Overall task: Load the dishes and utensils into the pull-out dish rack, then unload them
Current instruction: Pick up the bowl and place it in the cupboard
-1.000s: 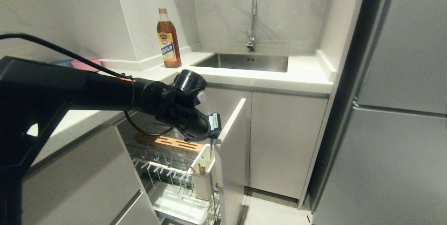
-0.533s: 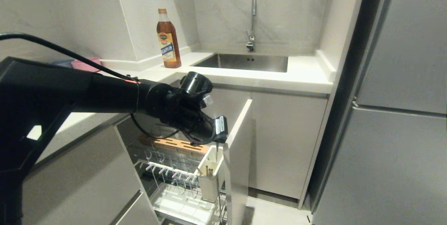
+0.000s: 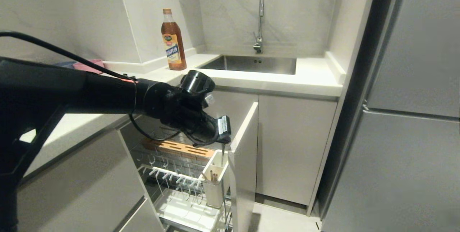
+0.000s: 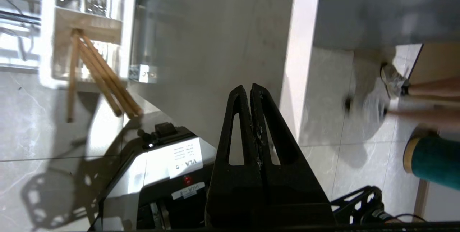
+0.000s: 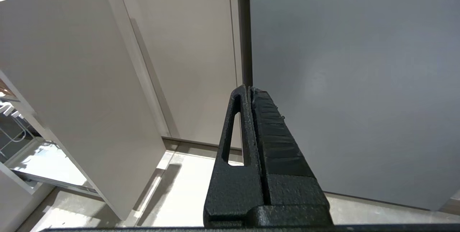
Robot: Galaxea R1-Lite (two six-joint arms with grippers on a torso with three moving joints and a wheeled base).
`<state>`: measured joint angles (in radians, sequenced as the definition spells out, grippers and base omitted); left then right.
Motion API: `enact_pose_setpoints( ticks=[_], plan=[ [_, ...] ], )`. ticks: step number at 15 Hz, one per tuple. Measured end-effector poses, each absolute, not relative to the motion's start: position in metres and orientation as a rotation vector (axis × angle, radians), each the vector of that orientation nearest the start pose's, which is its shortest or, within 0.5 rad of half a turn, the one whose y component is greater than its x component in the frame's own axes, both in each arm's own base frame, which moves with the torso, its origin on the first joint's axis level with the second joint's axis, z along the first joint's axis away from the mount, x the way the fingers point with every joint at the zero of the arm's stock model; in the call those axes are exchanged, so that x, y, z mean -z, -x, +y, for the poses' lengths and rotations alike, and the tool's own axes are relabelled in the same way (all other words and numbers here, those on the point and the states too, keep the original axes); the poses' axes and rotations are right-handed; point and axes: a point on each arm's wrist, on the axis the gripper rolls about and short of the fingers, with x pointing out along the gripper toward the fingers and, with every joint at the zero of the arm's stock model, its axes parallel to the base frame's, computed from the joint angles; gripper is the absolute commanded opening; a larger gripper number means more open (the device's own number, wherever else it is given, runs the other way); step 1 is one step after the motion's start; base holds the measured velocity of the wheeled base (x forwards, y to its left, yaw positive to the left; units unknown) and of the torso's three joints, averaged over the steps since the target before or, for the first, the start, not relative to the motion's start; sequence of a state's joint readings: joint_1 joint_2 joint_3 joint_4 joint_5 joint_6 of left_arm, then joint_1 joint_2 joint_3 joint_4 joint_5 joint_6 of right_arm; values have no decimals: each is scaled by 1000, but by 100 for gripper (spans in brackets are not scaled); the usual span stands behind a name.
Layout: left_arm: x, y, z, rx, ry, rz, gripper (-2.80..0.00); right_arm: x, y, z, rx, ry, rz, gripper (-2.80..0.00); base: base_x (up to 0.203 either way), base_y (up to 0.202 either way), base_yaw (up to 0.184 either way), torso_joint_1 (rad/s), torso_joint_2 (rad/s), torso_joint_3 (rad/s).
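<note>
**Dim kitchen, bright wrist views, motion blur at edges**

Head view is dim and flat, soft overhead light, slightly grainy. The left arm reads as a near-black mass with little detail. Mild glare on the faucet and the sink rim. The refrigerator side falls off into grey; a dark shadow band runs beside it.

Left wrist view is brighter — the rack's front panel edge is blown out white, the chopsticks are soft and smeared, and a person's shoe is motion-blurred. The floor carries a hard lattice shadow.

Right wrist view is evenly lit — the right gripper is sharp, a soft shadow on the floor tiles.
</note>
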<state>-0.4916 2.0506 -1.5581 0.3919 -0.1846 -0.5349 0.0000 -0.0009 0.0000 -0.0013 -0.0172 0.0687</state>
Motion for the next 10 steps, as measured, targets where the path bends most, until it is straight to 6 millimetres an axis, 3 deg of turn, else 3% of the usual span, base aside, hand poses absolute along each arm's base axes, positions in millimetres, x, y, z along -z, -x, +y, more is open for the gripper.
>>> enact_pose_setpoints(
  ticks=[4,10],
  plan=[
    [-185,-351,-172,311,352,960,-280,-76,23,0,18,-69,-3,-280,0,0,0,0,0,0],
    [-221,-357,-137,240,398,826,-280,-76,23,0,18,-69,-3,-280,0,0,0,0,0,0]
  ],
)
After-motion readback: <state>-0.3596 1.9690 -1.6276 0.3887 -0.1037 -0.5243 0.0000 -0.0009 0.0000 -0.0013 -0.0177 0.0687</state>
